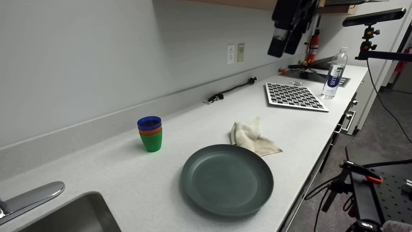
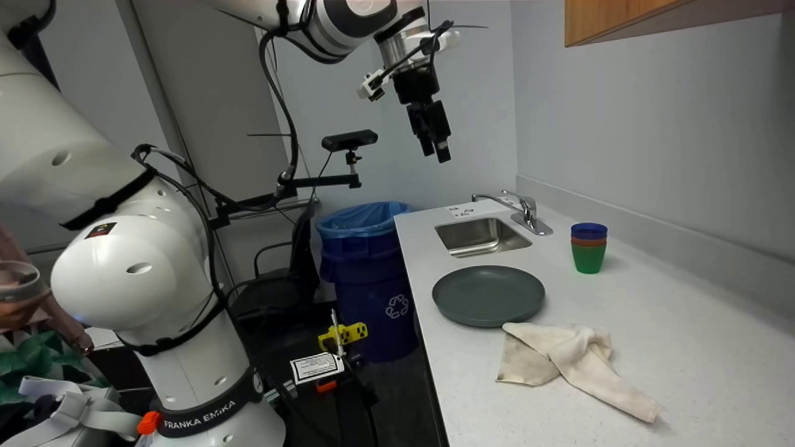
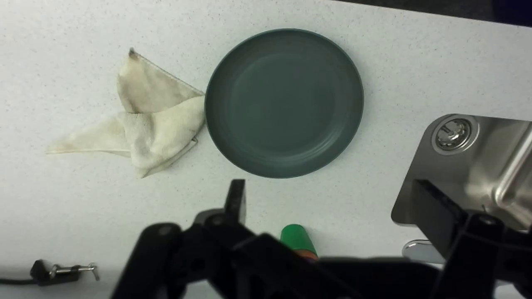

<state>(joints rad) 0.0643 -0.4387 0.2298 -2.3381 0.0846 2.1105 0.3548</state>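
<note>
My gripper is open and empty, with its two black fingers wide apart. In both exterior views the gripper hangs high above the counter and touches nothing. A dark green-grey plate lies flat on the counter. A cream cloth lies crumpled against or right beside the plate's edge. A stack of nested cups, blue over orange over green, stands upright near the wall. In the wrist view a finger linkage hides part of the stack.
A steel sink with a faucet is beside the plate. A checkered board, a water bottle and a black clamp with cable are along the counter. A wooden cabinet hangs above.
</note>
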